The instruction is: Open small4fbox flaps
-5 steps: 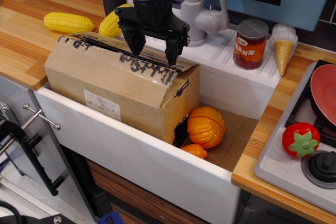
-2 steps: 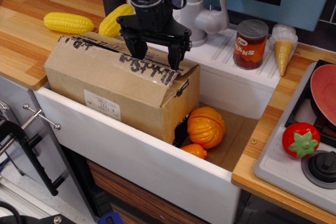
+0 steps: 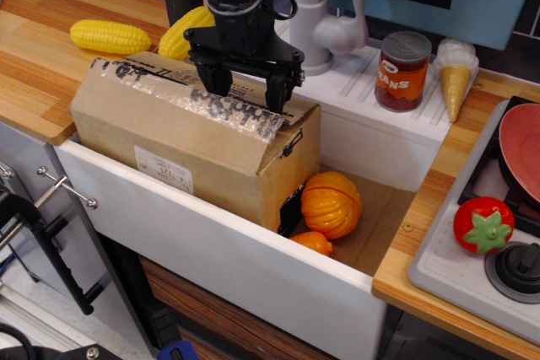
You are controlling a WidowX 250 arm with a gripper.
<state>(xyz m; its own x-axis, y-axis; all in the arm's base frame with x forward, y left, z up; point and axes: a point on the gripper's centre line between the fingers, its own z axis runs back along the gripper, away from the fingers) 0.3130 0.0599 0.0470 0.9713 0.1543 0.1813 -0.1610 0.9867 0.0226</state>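
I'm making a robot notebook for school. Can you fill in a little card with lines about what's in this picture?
place: toy kitchen sink in a wooden counter
box: small4fbox, standing in the sink
flaps: still shut, taped, black scribble
tool: open, fingers down at the flaps
beside box: orange pumpkin
behind box: two yellow corn cobs
on drainer: beans can, ice cream cone
right side: tomato

Readable text: little, only on the can and the box

The can (image 3: 402, 71) on the white drainer carries a red label with white letters reading "EANS", the first letter turned out of sight. The small4fbox (image 3: 196, 146) has a white label (image 3: 163, 169) on its long side, its print too small to read; the black marker scrawl along its flaps (image 3: 190, 94) is illegible.
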